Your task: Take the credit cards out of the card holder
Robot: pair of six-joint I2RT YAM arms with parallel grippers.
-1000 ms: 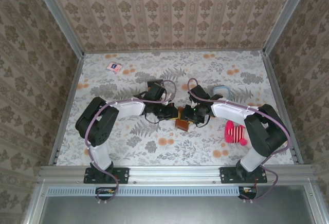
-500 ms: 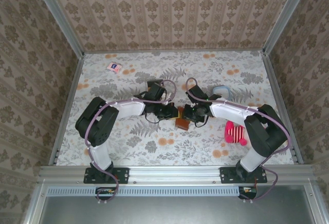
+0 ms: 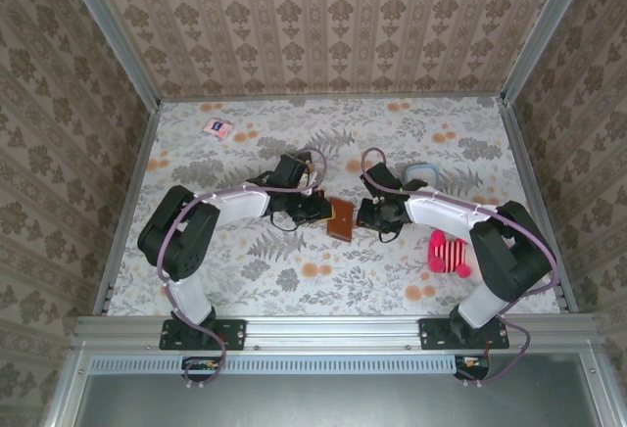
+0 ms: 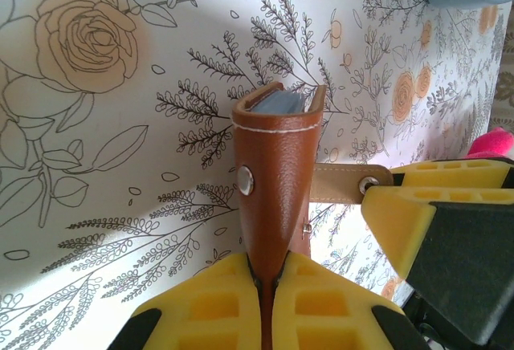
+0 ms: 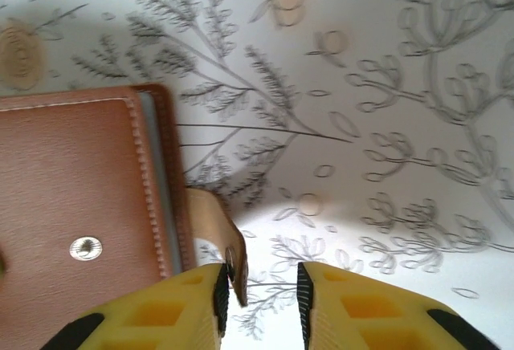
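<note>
- Top view: the wallet [image 3: 340, 219] sits mid-table [image 3: 245, 280] between the left gripper [image 3: 319, 210] and the right gripper [image 3: 366, 215], well clear of the walls.
- Left wrist: the left gripper [image 4: 265, 278] is clenched on the wallet's [image 4: 273, 165] near edge; its far edge is free.
- Right wrist: the right gripper [image 5: 261, 286] is released, with the strap [image 5: 215, 221] tip beside one finger.

A lab robot cell: an aluminium frame [image 3: 127, 207] edges the table [image 3: 255, 270], wallpaper-print panels [image 3: 333, 25] close its left, right and far sides, and two arms [image 3: 240, 202] are bolted to the near rail [image 3: 333, 329].
</note>
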